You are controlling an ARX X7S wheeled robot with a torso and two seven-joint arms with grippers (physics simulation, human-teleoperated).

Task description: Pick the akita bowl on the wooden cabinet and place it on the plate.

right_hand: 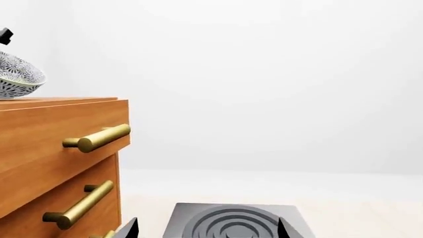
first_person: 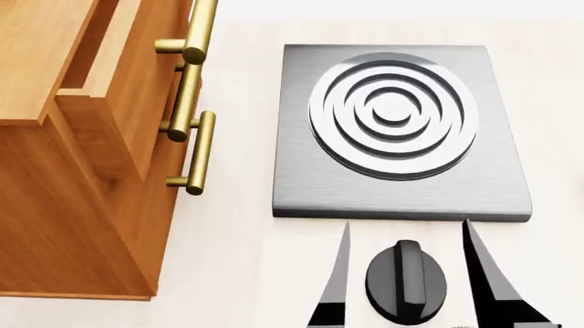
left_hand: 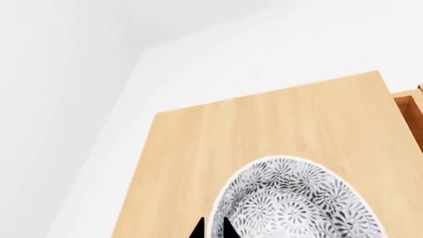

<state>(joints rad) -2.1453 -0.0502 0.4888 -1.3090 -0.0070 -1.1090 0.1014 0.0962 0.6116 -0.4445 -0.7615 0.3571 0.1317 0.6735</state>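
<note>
The left end effector was seen at the rim of the akita bowl, its tips apart; a closed grip could not be confirmed. The bowl rested on top of the wooden cabinet, near its front edge. The pick was judged in hand; closing and lifting would follow, though the plate was not in view.

The right end effector has 2 slim, glossy black fingers tapering to sharp points.
</note>
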